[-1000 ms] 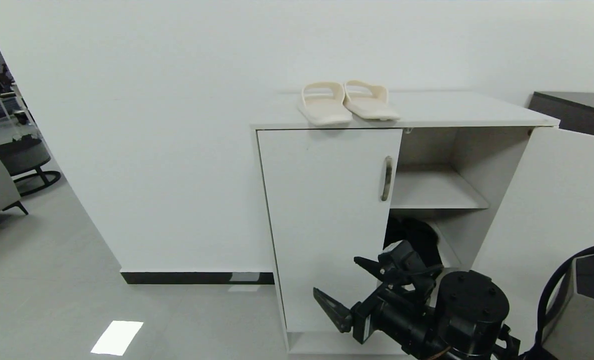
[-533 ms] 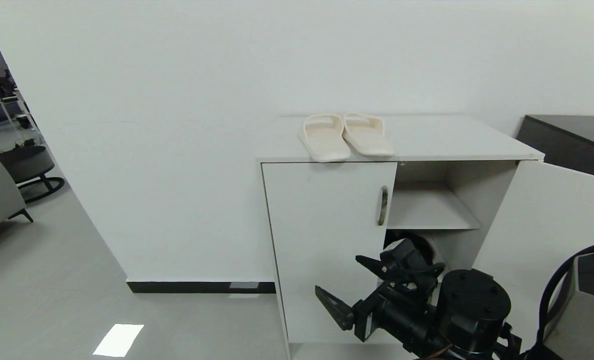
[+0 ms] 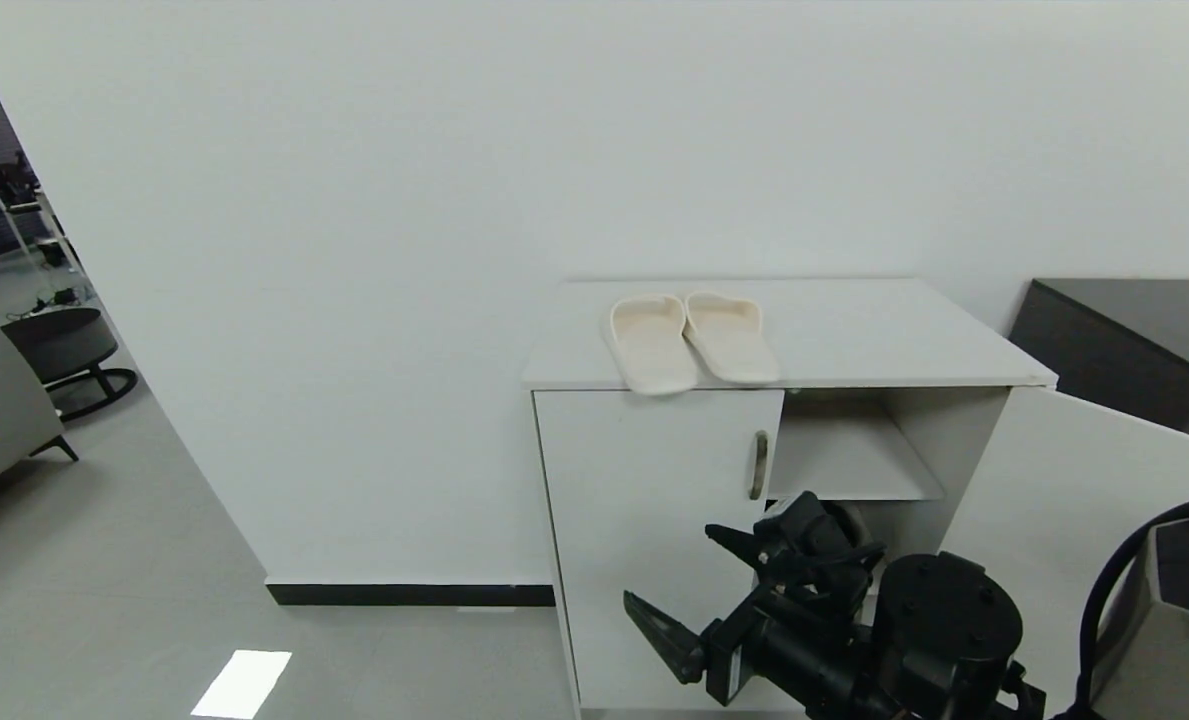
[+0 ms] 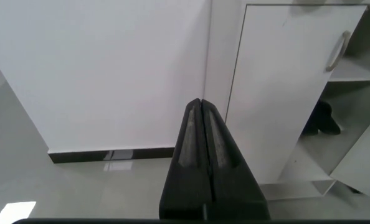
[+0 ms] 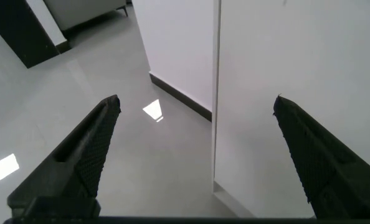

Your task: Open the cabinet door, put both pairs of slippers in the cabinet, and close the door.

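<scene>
**Camera lifts; one pair left on cabinet**

The left gripper (image 4: 201, 112), pressed shut and empty, hangs before the cabinet (image 3: 654, 560). The head camera has risen, baring the cabinet's top, where the pale slippers (image 3: 692, 340) lie. Dark slippers (image 4: 322, 118) sit inside. The right gripper (image 3: 669, 563), spread wide and empty, likely fetches the pale pair next.
</scene>
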`<state>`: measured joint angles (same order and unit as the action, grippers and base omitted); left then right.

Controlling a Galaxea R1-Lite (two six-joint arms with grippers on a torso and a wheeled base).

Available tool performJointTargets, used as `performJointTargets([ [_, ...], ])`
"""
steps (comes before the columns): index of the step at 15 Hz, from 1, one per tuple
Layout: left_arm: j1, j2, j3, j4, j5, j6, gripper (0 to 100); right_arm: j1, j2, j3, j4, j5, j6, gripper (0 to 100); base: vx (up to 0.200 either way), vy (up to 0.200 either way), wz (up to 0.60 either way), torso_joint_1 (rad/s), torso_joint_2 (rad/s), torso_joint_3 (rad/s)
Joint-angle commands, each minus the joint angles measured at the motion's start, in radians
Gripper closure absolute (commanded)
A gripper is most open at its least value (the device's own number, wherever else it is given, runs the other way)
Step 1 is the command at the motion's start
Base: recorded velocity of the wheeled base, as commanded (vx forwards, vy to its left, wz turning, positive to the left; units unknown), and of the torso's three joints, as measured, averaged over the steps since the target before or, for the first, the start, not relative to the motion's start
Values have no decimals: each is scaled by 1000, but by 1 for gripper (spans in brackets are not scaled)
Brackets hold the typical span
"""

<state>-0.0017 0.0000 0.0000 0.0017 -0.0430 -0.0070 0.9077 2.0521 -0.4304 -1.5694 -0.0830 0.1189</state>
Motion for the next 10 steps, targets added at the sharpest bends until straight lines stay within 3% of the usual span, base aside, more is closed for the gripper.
performJointTargets([
  [1, 0, 2, 0, 0, 0, 1, 100, 5, -3, 12, -1, 0, -1, 0, 0, 0, 0, 246, -535, -295],
  [9, 0, 2, 0, 0, 0, -2, 100, 5, 3, 21, -1, 11, -1, 0, 0, 0, 0, 265, -568, -305],
  [10, 0, 2, 0, 0, 0, -2, 100, 5, 10, 19, -1, 12, -1, 0, 0, 0, 600, 295, -608, -310],
])
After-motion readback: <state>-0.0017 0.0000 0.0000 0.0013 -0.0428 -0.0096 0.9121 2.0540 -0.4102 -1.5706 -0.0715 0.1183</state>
